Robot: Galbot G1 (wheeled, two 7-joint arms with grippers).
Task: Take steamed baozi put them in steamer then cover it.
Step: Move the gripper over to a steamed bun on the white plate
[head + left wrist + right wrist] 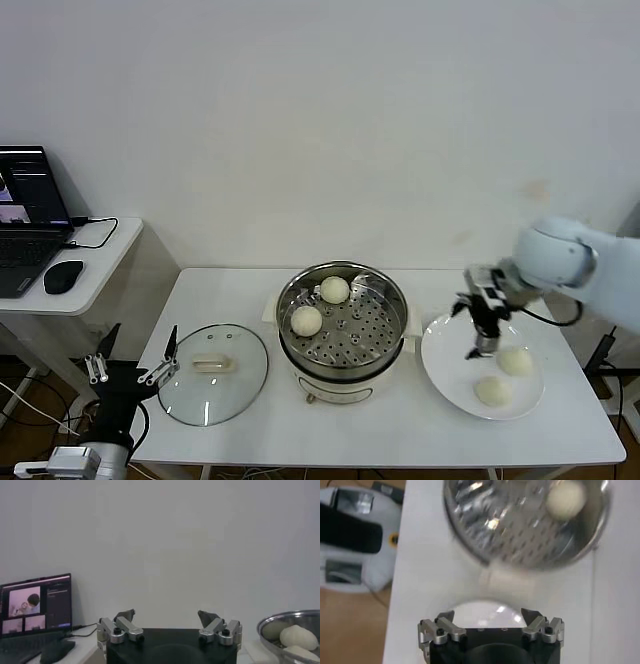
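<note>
The steamer (343,322) stands at the table's middle with two baozi in it, one at the back (335,290) and one at the left (306,320). Two more baozi (516,361) (491,390) lie on the white plate (445,360) at the right. The glass cover (213,372) lies flat left of the steamer. My right gripper (484,345) is open and empty, pointing down over the plate's left part, just left of the upper baozi. The right wrist view shows the plate's rim (485,611) between its fingers and the steamer (520,520) with one baozi (565,500). My left gripper (135,368) is open, parked off the table's left edge.
A side desk at the far left holds a laptop (28,215) and a black mouse (63,276). The left wrist view shows the laptop screen (35,605) and the steamer's rim (290,625). The table's front edge runs just below the plate and cover.
</note>
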